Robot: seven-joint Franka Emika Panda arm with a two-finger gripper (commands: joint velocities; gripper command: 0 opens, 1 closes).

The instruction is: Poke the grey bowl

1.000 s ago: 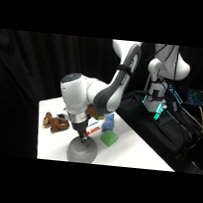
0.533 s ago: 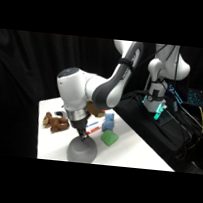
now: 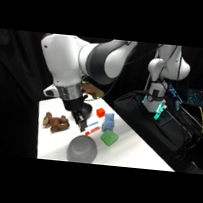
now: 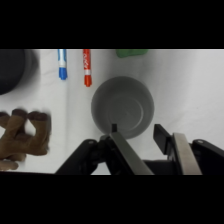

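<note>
Grey bowl (image 3: 82, 149) sits upright on the white bench (image 3: 135, 148) at its near edge, in front of the other items, with its hollow facing up. In the wrist view the grey bowl (image 4: 122, 106) lies just beyond the fingertips, and its interior holds nothing. The hand (image 3: 81, 121) hangs above the bench just behind the bowl, with a gap between them in the side view. The hand (image 4: 137, 131) is partly open: its two fingers (image 4: 125, 152) stand apart with a clear gap between them, and nothing is held. No fingertip touches the bowl's rim. A red marker (image 4: 87, 67) and a blue marker (image 4: 61, 63) lie side by side on the bench beyond the bowl in the wrist view, parallel and apart from it. A brown plush toy (image 3: 56, 121) lies on the bench beside the bowl, toward the picture's left in the side view; the same brown plush toy (image 4: 22, 135) shows at the left in the wrist view. A green block (image 3: 109, 138) rests on the bench near the bowl on its other side, with a blue plush figure (image 3: 107, 121) and a red block (image 3: 100, 112) behind it. A dark bowl (image 4: 15, 70) shows at the upper left of the wrist view.
</note>
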